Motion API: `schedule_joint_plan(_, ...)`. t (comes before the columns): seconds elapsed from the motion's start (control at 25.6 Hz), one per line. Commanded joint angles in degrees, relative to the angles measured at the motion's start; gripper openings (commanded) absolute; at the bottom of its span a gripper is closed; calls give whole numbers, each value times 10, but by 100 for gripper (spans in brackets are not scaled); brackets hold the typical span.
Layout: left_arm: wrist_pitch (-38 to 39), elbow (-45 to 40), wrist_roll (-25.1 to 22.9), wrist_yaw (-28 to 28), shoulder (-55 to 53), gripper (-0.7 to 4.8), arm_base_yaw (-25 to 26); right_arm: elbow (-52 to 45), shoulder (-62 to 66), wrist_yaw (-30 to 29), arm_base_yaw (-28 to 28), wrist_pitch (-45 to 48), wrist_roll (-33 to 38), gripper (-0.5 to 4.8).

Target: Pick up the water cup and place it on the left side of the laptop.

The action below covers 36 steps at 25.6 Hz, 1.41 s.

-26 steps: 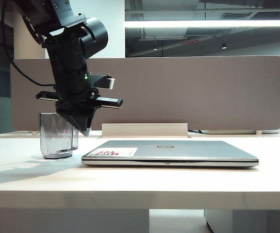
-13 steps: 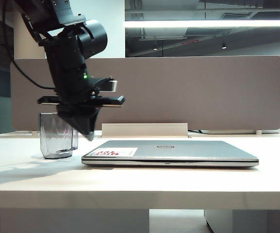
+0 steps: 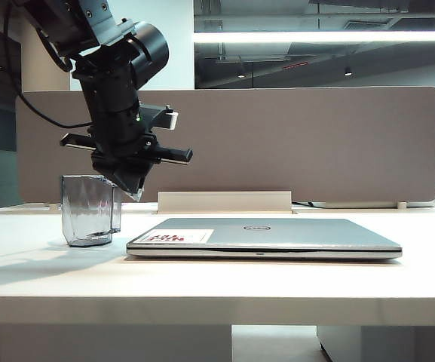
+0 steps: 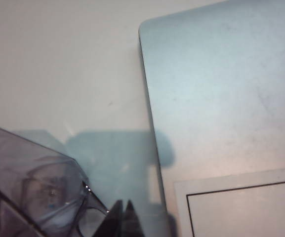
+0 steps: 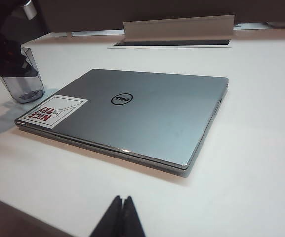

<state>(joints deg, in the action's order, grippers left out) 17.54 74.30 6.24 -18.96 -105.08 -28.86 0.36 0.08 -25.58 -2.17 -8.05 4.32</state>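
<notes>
The cup (image 3: 90,210) stands left of the laptop (image 3: 266,236) — placing looks done; left end effector (image 3: 134,194) just above-right, closed, empty. Right end effector (image 5: 122,217) closed, well back.

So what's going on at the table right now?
The water cup stands on the table just left of the closed laptop, apart from it. The left hand is shut and empty, hanging above the gap between cup and laptop. The right hand is shut too, held well back from the laptop, holding nothing.
</notes>
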Motion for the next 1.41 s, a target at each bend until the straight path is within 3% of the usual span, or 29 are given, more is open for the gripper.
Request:
schedule_joint_plan(0.04, 8, 2, -2, -7, 3, -6, 0, -3, -1, 0, 0, 8, 2, -6)
schedule_joint_plan(0.47, 85, 2, -4, -40, 4, -6, 0, -3, -1, -1, 0, 8, 2, -6)
schedule_joint_plan(0.9, 143, 2, -3, -122, 29, -6, 1, -3, -1, -1, 0, 8, 2, -6)
schedule_joint_plan(1.29, 177, 2, 3, -123, 32, -6, 30, -3, -1, -1, 0, 8, 2, -6)
schedule_joint_plan(1.41, 188, 2, 15, -75, 34, -6, 38, -3, -1, 0, 0, 8, 2, -6)
